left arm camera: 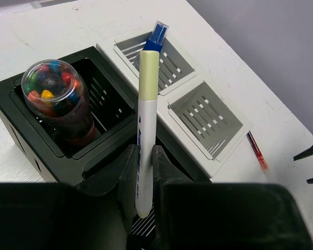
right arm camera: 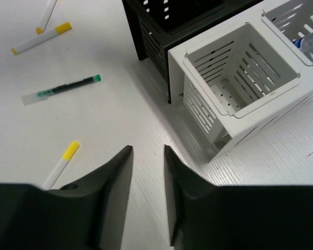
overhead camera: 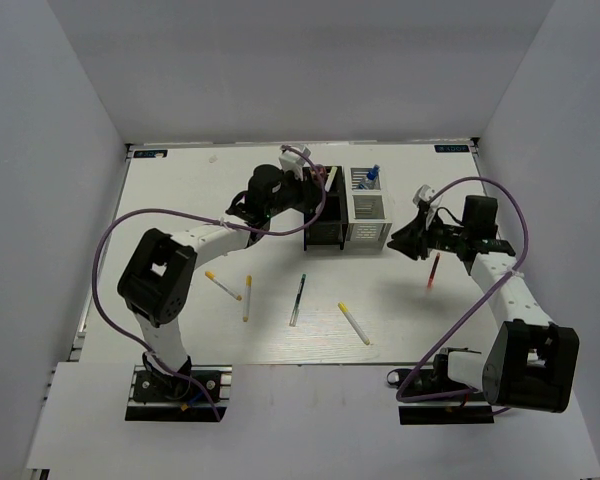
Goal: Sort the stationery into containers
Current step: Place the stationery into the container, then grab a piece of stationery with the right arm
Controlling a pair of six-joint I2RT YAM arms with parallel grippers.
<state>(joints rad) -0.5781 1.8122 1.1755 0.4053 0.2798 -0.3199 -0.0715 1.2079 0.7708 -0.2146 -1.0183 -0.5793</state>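
Left fingers [left arm camera: 143, 152] grip a pen [left arm camera: 147, 99] upright over the black holder [left arm camera: 8, 117]. Right fingers [right arm camera: 147, 152] are slightly parted and empty. Keep the pen vertical, centre it on a free compartment, lower, then release.

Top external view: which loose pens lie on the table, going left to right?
Slanted white pen → steeper white pen → dark pen → near white pen → red pen.

The lower end of the white pen [left arm camera: 145, 135] is visible between the jaws; the red pen [left arm camera: 256, 151] is half hidden behind the white holder [left arm camera: 195, 78]. The clear bottle [right arm camera: 310, 44] and the black holder [right arm camera: 156, 36] are cut off by the right wrist view's edges.
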